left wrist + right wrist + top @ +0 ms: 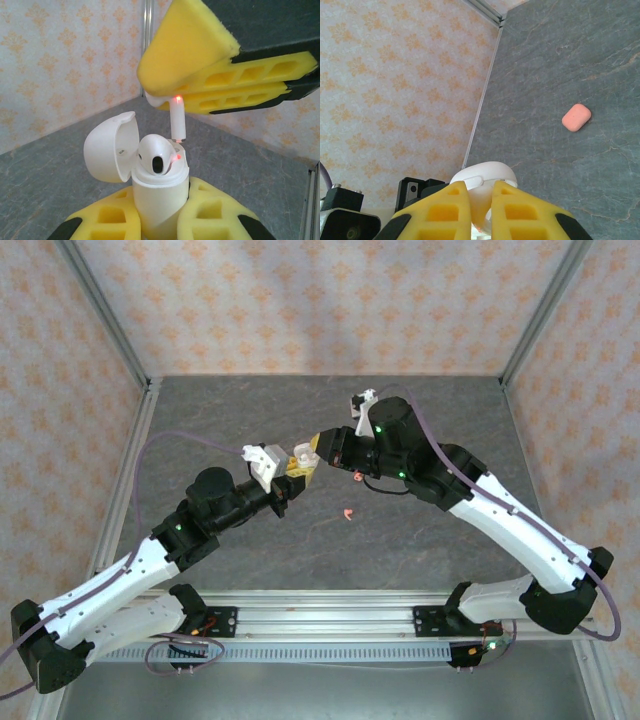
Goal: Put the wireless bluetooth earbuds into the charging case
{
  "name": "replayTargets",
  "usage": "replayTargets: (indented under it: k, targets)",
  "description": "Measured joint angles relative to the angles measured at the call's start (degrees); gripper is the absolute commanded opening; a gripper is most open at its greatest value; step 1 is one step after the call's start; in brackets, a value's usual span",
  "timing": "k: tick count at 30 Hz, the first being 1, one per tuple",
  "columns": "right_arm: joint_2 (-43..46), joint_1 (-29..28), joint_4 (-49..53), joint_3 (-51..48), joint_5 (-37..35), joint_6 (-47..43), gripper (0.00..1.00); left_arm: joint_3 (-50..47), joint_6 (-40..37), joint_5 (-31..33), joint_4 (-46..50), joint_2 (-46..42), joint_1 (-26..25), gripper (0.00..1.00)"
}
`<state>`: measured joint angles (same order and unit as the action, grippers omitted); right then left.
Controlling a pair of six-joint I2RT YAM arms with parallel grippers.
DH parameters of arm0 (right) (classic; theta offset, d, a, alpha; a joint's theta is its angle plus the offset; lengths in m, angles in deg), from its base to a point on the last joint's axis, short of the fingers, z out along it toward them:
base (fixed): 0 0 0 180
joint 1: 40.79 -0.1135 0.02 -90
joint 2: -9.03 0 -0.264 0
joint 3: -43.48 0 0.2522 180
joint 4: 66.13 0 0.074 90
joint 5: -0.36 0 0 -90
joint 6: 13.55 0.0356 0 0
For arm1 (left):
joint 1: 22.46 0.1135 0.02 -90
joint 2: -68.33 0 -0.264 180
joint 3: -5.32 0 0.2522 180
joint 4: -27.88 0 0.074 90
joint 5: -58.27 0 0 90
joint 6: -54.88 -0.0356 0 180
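The left pincer [161, 212], its yellow fingers [107, 217] closed narrow around the body of a white charging case [159, 187], holds the case upright above the grey surface [580, 60] with its lid [110, 147] swung open to the left. One white earbud [156, 152] sits seated in the case, head up. Directly over the free socket beside it, the right pincer [162, 95] pinches the head of a second white earbud [178, 120], stem pointing straight down and a red light glowing at its top. The stem's tip is at the case's rim; whether it has entered the socket cannot be told. In the top external view the two pincers meet nose to nose above the middle of the surface, left [289, 480] and right [306, 454].

By this evidence the white pair is half done: one bud is home, and the other is lined up and judged to need only a short descent and release before the lid can be shut.

The coral set looks untouched. A coral-pink case [576, 117], apparently shut, lies on the surface well apart from the pincers, and a small coral-pink earbud [347, 515] lies loose in front of the right arm. A reddish speck [357, 477] nearer that arm may be its mate, though it is too small to tell.
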<state>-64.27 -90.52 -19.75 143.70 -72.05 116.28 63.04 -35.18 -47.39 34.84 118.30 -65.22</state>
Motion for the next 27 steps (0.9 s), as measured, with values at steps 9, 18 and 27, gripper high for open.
replayTargets:
  k: [9,18,27]
  targets:
    - [-0.37,0.00,-0.02,-0.02,0.31,0.02,0.13,-0.22,0.00,0.00,-0.26,-0.22,0.00,0.00]
    - [-1.27,0.00,0.24,-0.02,1.53,0.04,0.13,-0.22,-0.02,0.00,-0.24,-0.33,0.00,0.00]
    - [-1.40,0.00,1.01,-0.04,1.57,-0.04,0.15,-0.22,0.00,-0.04,0.15,-0.31,-0.02,0.00]
